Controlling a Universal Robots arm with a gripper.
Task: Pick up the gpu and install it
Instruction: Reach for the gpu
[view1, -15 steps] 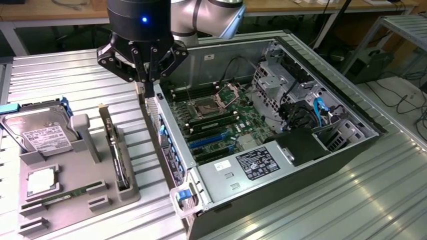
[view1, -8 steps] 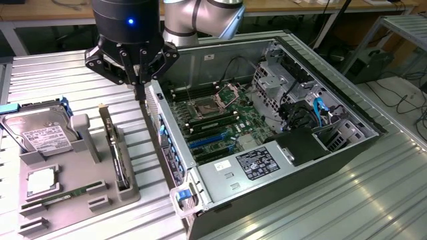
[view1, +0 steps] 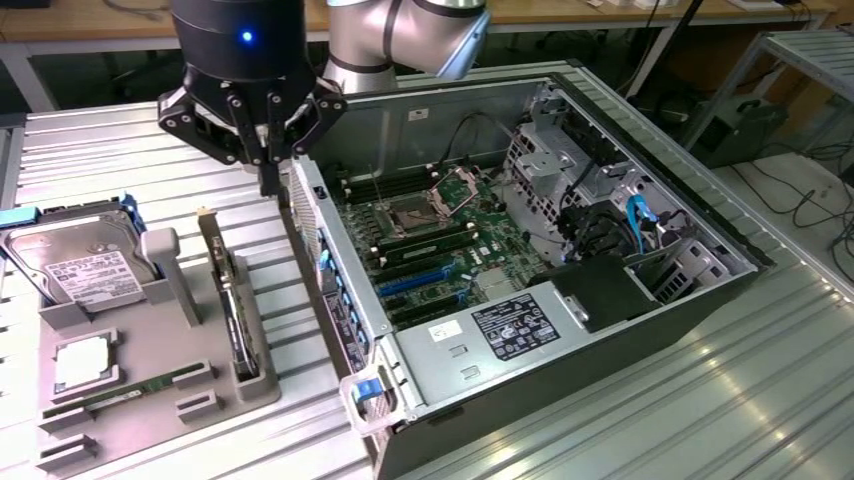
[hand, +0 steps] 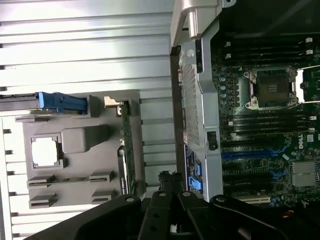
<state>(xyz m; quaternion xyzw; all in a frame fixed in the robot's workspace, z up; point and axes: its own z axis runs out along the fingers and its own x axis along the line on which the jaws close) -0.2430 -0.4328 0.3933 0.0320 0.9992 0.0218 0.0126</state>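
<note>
One gripper (view1: 271, 182), closed and empty, hangs beside the open computer case (view1: 400, 125) while I find the gpu (view1: 240, 320) standing on edge in the grey holder (view1: 147, 400) on the desk (view1: 120, 150), slightly toward the exterior view's left and nearer the camera, long axis roughly along the case's side.

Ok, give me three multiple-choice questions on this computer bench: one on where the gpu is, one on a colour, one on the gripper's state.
1. Where is the gpu? A) in the grey holder B) plugged into the motherboard C) flat on the table
2. The rails on the hard drive are: A) red B) blue C) yellow
3. The gripper is: A) open B) shut on the gpu C) shut, empty

Answers: 1 A, it stands on edge in the holder beside the computer case; 2 B, blue shows at both ends; 3 C, fingers meet with nothing between.
</note>
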